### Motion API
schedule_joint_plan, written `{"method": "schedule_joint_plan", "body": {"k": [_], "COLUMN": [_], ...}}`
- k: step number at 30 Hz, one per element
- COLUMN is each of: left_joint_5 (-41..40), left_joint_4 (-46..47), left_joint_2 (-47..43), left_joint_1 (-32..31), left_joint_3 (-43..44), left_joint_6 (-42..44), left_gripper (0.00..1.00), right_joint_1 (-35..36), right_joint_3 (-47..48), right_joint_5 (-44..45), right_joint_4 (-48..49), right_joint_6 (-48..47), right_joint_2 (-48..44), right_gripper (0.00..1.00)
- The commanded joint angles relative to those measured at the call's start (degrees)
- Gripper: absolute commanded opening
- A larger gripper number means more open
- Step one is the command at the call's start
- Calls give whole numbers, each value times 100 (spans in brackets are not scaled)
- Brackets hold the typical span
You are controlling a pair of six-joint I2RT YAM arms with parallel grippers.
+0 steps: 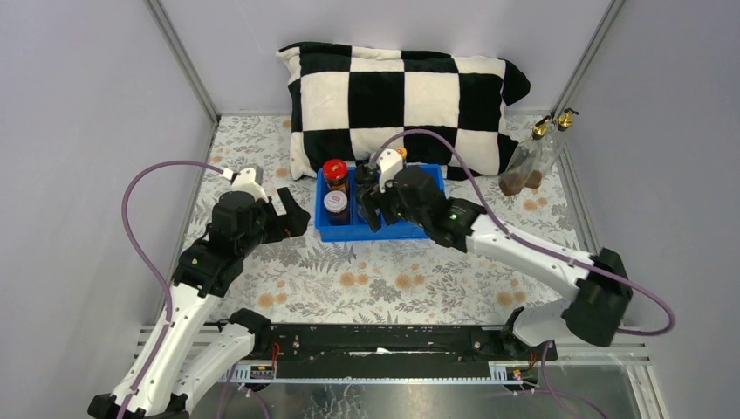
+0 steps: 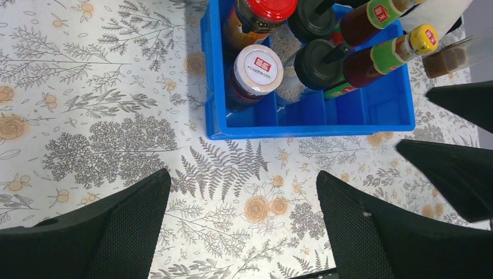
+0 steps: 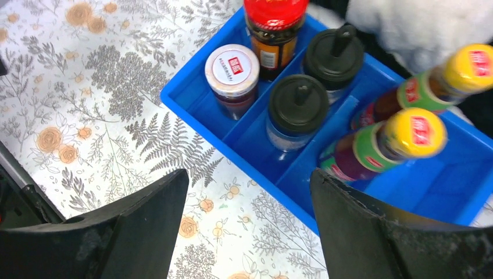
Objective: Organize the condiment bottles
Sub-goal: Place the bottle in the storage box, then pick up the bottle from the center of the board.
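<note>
The floral desk (image 1: 393, 279) carries a checkered pillow (image 1: 401, 96) along its far side. Just in front of the pillow sits the blue tray (image 1: 349, 232). The left end effector (image 2: 241, 177) hangs left of the tray, fingers apart and empty. The right end effector (image 3: 249, 174) hovers over the tray, also spread and empty. Two gold-spouted glass bottles (image 1: 532, 157) stand at the far right, outside the tray. Inside it, from right to left, are two yellow-capped sauce bottles (image 3: 401, 139), two black-capped jars (image 3: 297, 107), then the red-lidded jar (image 3: 274, 23) behind the white-lidded jar (image 3: 232, 70).
</note>
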Motion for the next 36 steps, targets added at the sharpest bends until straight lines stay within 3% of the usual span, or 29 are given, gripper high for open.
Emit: {"method": "schedule_joint_plan", "body": {"k": [1,15,24,36], "left_joint_5": [176,593,929,745], "left_joint_4": [348,830,1637,1772], "left_joint_2": [-29,112,225,753], "left_joint_1": [49,51,48,-14], "left_joint_3": [-42,-293,-460,-103], "left_joint_6": [127,109,70,220], "left_gripper": [99,99,99,99], "right_joint_1": [35,21,-37,-890], "right_joint_3": [-283,-1477,-1649,-1638], "right_joint_5": [519,1705,2389,2445], "right_joint_4": [-197,-868,-1015,-1516], "right_joint_6": [-13,496,709,1168], "right_joint_2": [-924,-3010,-3187,-3277], "right_gripper": [84,89,94,99]}}
